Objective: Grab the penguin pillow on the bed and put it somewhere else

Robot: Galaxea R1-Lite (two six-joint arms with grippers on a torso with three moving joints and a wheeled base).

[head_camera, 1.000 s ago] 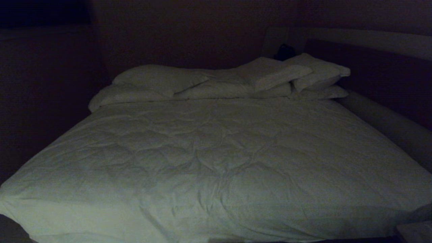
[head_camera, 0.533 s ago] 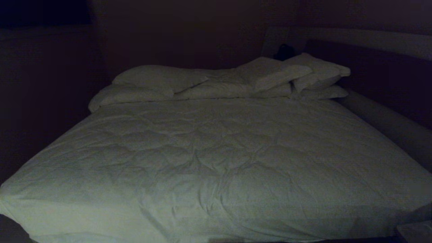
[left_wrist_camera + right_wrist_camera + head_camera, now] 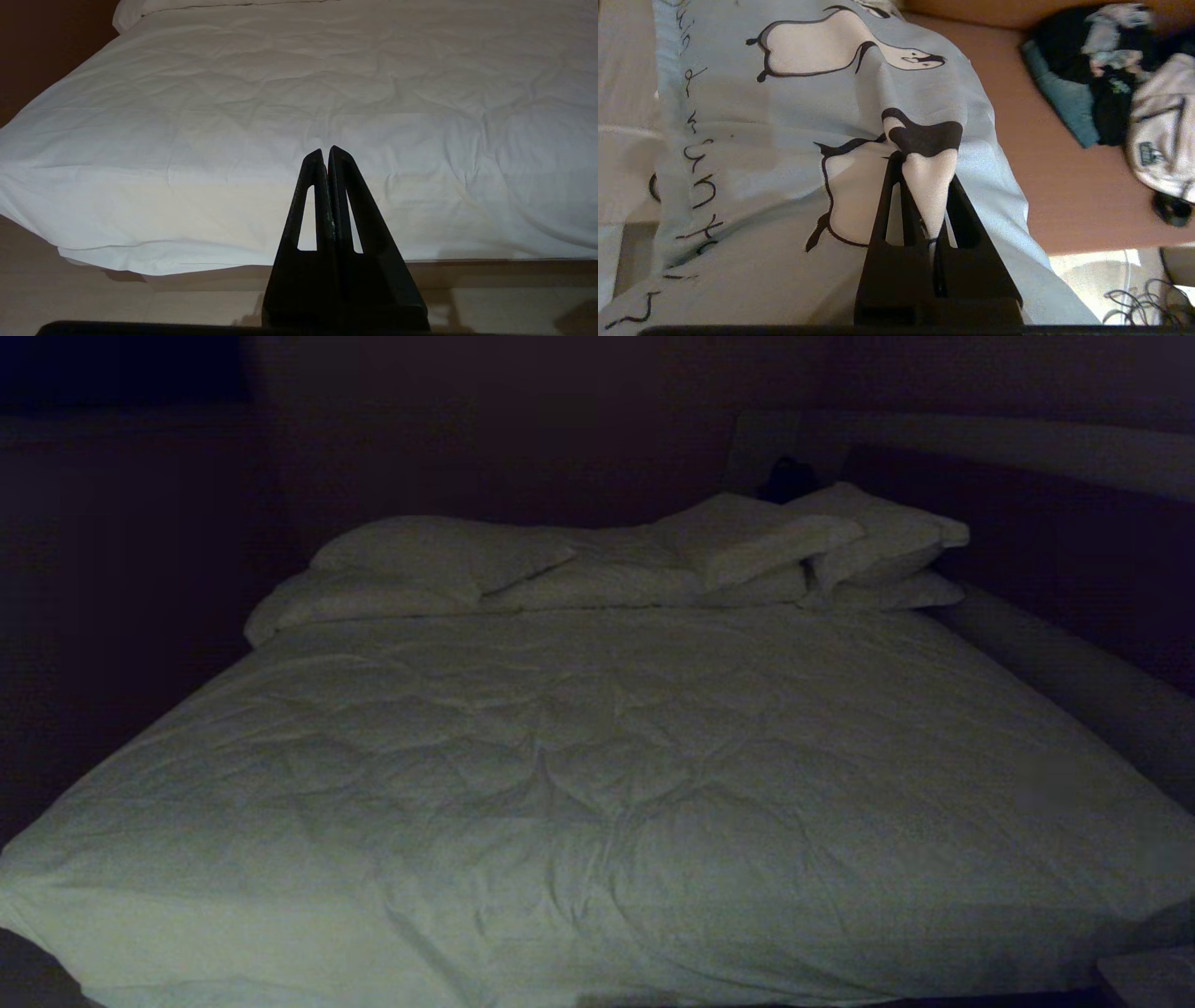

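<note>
The penguin pillow [image 3: 784, 140], grey-blue with black-and-white penguins and handwritten text, fills the right wrist view. My right gripper [image 3: 924, 170] is shut on a bunched fold of its fabric, and the pillow spreads out on both sides of the fingers. Neither the pillow nor the right gripper shows in the head view. The bed [image 3: 597, 756], under a wrinkled white duvet, spreads across the head view. My left gripper [image 3: 327, 150] is shut and empty, held before the foot of the bed [image 3: 233, 93].
Plain white pillows [image 3: 439, 555] lie along the head of the bed, with a dark object [image 3: 789, 481] behind them. A pale padded frame [image 3: 1074, 681] runs down the right side. A pile of clothes and bags [image 3: 1106, 79] and loose cables [image 3: 1139, 298] lie beyond the held pillow.
</note>
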